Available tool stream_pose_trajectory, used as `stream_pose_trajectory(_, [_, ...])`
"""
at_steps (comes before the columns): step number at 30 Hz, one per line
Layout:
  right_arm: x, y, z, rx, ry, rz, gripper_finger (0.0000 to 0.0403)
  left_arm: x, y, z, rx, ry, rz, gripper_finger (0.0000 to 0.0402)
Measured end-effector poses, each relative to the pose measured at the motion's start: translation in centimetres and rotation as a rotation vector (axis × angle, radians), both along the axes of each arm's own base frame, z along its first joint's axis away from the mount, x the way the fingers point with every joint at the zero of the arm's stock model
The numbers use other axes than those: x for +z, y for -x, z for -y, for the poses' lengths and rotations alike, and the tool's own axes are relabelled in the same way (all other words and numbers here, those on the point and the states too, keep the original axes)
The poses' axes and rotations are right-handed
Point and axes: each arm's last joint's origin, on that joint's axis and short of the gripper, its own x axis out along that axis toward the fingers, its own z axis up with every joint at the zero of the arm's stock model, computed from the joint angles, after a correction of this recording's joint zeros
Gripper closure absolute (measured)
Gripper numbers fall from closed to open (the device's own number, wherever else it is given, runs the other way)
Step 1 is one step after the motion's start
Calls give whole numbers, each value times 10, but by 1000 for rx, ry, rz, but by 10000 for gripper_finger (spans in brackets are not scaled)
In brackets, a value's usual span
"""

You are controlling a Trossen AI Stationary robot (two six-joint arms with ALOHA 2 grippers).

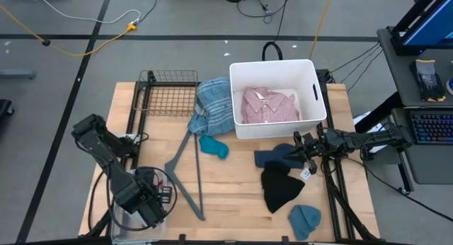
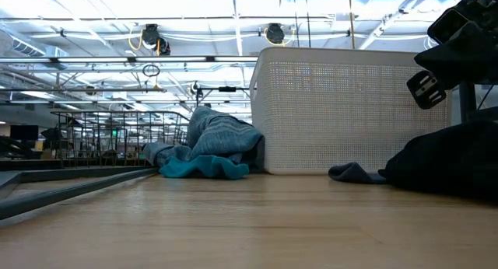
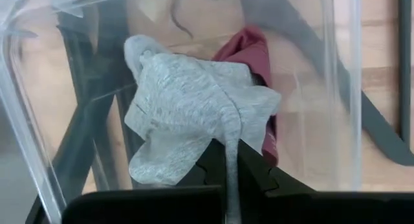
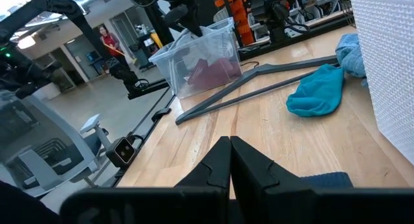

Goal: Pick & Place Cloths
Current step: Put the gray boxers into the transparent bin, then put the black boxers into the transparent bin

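My left gripper point(image 1: 152, 195) is at the table's near left corner, above a clear plastic bin point(image 1: 127, 215), shut on a light grey cloth point(image 3: 194, 107); a maroon piece point(image 3: 252, 56) lies behind it in the bin. My right gripper point(image 1: 297, 147) is shut and empty well above the table, beside a navy cloth point(image 1: 274, 157). A black beanie point(image 1: 279, 188) and a blue beanie point(image 1: 304, 220) lie on the table near it. A pink shirt point(image 1: 269, 107) lies in the white tub point(image 1: 311, 68). A blue-plaid shirt point(image 1: 212, 107) leans against the tub's left wall. A teal cloth point(image 1: 214, 146) lies on the table. My left gripper pinches a narrow gathered strip of the grey cloth point(image 3: 231, 153) between its two shut fingers. The rest of the cloth bunches up beyond the fingertips inside the clear bin, in front of the maroon piece. Whether it rests on the bin's floor I cannot tell.
A grey V-shaped hanger bar point(image 1: 187, 174) lies on the table between the bin and the teal cloth. A wire basket point(image 1: 168, 95) stands at the far left. Bare wood shows in the table's near middle point(image 1: 226, 202). A person shows far off in the room point(image 4: 107, 39).
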Motion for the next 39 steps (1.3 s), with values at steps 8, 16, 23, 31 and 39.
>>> stream_pose_trajectory(8, [0, 0, 0, 0, 3, 1, 399, -1, -3, 5, -28, 49, 39, 344])
stream_pose_trajectory(16, [0, 0, 0, 0, 3, 1, 399, -1, -6, 10, -89, 107, 71, 256])
stream_pose_trajectory(23, [0, 0, 0, 0, 3, 1, 399, 21, -3, 11, -79, 263, 51, 215])
stream_pose_trajectory(31, [0, 0, 0, 0, 1, 0, 399, 75, -10, 3, -81, 145, 386, 263])
stream_pose_trajectory(39, [0, 0, 0, 0, 1, 0, 399, 99, -49, -12, -280, -71, 799, 347])
